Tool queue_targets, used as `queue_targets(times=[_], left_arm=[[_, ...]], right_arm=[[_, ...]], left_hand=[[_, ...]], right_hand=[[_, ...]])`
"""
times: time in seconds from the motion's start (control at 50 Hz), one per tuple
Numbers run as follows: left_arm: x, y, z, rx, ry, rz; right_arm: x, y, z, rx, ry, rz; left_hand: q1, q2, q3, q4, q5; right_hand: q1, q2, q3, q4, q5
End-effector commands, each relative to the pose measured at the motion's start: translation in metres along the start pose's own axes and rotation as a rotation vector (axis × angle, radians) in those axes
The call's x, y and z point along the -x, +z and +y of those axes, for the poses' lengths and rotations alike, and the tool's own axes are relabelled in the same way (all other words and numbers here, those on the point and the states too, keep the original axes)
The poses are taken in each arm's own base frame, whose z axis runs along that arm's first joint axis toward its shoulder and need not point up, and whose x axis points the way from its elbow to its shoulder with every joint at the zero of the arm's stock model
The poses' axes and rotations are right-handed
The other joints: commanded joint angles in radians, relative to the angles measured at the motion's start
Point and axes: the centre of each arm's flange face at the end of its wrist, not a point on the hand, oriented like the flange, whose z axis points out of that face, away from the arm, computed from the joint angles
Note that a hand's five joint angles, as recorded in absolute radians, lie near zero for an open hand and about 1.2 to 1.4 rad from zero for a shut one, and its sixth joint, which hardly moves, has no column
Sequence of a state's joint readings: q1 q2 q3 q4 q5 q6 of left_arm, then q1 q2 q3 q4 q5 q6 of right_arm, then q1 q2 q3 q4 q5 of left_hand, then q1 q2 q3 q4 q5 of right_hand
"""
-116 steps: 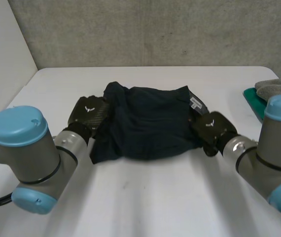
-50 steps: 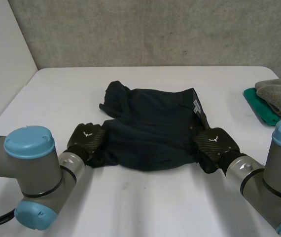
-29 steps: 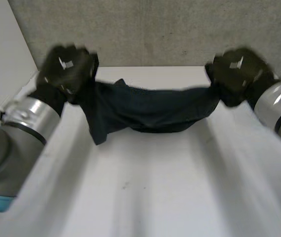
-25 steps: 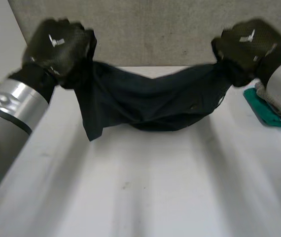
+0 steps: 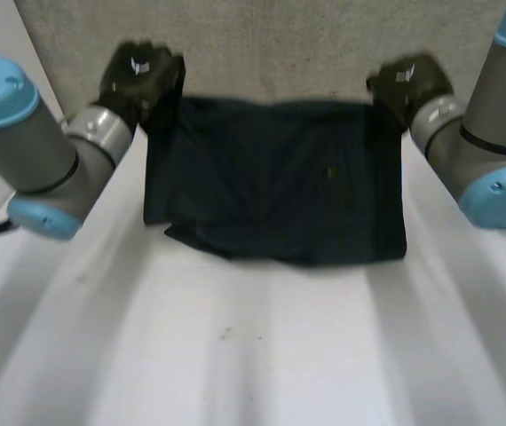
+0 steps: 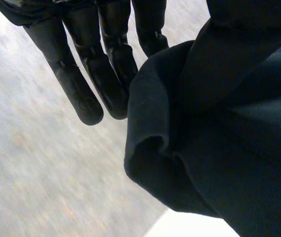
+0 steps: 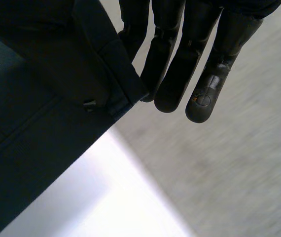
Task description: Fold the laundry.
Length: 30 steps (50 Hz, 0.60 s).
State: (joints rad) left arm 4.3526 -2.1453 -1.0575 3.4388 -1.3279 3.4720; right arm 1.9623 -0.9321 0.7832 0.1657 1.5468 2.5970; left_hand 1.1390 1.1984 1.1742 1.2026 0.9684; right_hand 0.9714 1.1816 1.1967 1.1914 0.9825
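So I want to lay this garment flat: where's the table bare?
The white table is bare on its near side, before the lower edge of the hanging dark garment. Crowded above: left robot hand and right robot hand hold its upper corners.

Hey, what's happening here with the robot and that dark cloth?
The robot is holding a dark garment up above the white table, spread out between its arms. The left robot hand pinches one top corner and the right robot hand the other. It hangs open, its lower edge rumpled, close to the table.
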Motion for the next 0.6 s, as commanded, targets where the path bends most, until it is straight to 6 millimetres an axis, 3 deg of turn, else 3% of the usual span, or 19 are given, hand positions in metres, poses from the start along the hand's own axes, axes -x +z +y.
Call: queue_targets(times=[0.02,0.12,0.14,0.18,0.26,0.34,0.36,0.4,0.42,0.46,0.52,0.54,0.6], left_arm=[[0.031,0.04,-0.081,-0.399,0.038,-0.129],[0.052,0.038,-0.125,-0.599,-0.041,-0.226],[0.059,0.033,-0.142,-0.655,-0.075,-0.235],[0.059,0.028,-0.147,-0.662,-0.109,-0.221],[0.054,0.018,-0.123,-0.576,-0.172,-0.181],[0.032,0.003,-0.085,-0.436,-0.202,-0.112],[0.019,-0.006,-0.061,-0.344,-0.22,-0.073],[0.008,-0.014,-0.042,-0.267,-0.238,-0.045],[-0.007,-0.026,-0.016,-0.159,-0.267,-0.01],[-0.02,-0.041,0.011,-0.042,-0.294,0.011],[-0.033,-0.058,0.038,0.079,-0.313,0.034],[-0.041,-0.069,0.057,0.157,-0.317,0.045],[-0.054,-0.09,0.079,0.279,-0.292,0.077]], right_arm=[[-0.041,0.029,-0.066,-0.487,0.139,0.243],[-0.063,0.023,-0.101,-0.707,0.142,0.359],[-0.066,0.021,-0.105,-0.725,0.142,0.369],[-0.067,0.015,-0.108,-0.715,0.141,0.365],[-0.055,0.013,-0.088,-0.59,0.144,0.3],[-0.032,0.006,-0.053,-0.378,0.136,0.183],[-0.024,0.003,-0.041,-0.304,0.129,0.148],[-0.015,-0.002,-0.026,-0.221,0.117,0.105],[-0.003,-0.007,-0.007,-0.128,0.103,0.052],[0.01,-0.014,0.012,-0.043,0.092,-0.001],[0.035,-0.027,0.045,0.067,0.072,-0.112],[0.041,-0.031,0.053,0.089,0.067,-0.137],[0.061,-0.042,0.083,0.175,0.035,-0.218]], left_hand=[[0.257,0.198,0.222,0.194,0.253],[0.257,0.198,0.222,0.194,0.253],[0.257,0.198,0.222,0.194,0.253],[0.257,0.198,0.222,0.194,0.253],[0.257,0.198,0.222,0.194,0.253],[0.257,0.198,0.222,0.194,0.253],[0.257,0.198,0.222,0.194,0.253],[0.257,0.198,0.222,0.194,0.253],[0.257,0.198,0.222,0.194,0.253],[0.257,0.198,0.222,0.194,0.253],[0.257,0.198,0.222,0.194,0.253],[0.257,0.198,0.222,0.194,0.253],[0.257,0.198,0.222,0.194,0.253]], right_hand=[[0.425,0.215,0.2,0.205,0.239],[0.425,0.215,0.2,0.205,0.239],[0.425,0.215,0.2,0.205,0.239],[0.425,0.215,0.2,0.205,0.239],[0.425,0.215,0.2,0.205,0.239],[0.425,0.215,0.2,0.205,0.239],[0.425,0.215,0.2,0.205,0.239],[0.425,0.215,0.2,0.205,0.239],[0.425,0.215,0.2,0.205,0.239],[0.425,0.215,0.2,0.205,0.239],[0.425,0.215,0.2,0.205,0.239],[0.425,0.215,0.2,0.205,0.239],[0.425,0.215,0.2,0.205,0.239]])
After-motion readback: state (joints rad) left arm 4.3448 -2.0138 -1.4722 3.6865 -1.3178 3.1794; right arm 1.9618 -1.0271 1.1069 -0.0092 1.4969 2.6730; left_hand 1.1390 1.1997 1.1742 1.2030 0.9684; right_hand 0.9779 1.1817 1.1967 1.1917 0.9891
